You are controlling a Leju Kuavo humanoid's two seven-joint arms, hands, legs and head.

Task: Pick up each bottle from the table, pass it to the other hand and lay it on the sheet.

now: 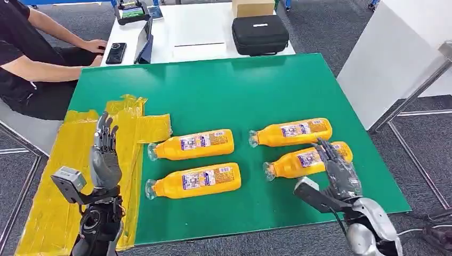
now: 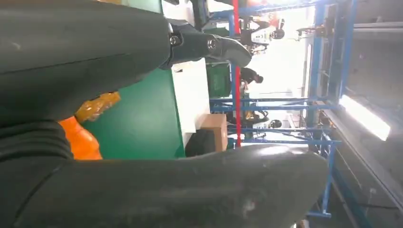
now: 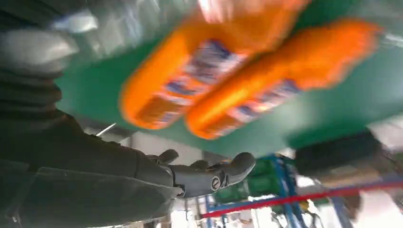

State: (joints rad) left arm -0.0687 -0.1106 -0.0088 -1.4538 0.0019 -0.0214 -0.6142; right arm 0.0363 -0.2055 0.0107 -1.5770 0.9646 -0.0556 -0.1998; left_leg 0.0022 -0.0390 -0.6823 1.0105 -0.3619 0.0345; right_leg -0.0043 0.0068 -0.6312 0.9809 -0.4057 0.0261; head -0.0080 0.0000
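Several orange bottles with printed labels lie on their sides on the green table (image 1: 240, 90): two left of centre (image 1: 192, 145) (image 1: 194, 181) and two on the right (image 1: 292, 132) (image 1: 301, 162). A crinkled yellow sheet (image 1: 74, 160) covers the table's left edge. My left hand (image 1: 104, 154) stands upright over the sheet, fingers apart, holding nothing. My right hand (image 1: 337, 166) hovers over the base end of the near right bottle, fingers spread. The right wrist view is blurred, with two bottles (image 3: 185, 80) (image 3: 280, 80) beyond the spread fingers (image 3: 209, 173), none gripped.
A person (image 1: 32, 53) sits at the back left by a white table carrying a phone (image 1: 116, 52), a tablet and a black case (image 1: 260, 34). A white panel (image 1: 389, 58) stands at the right. My right hand is close to the table's front edge.
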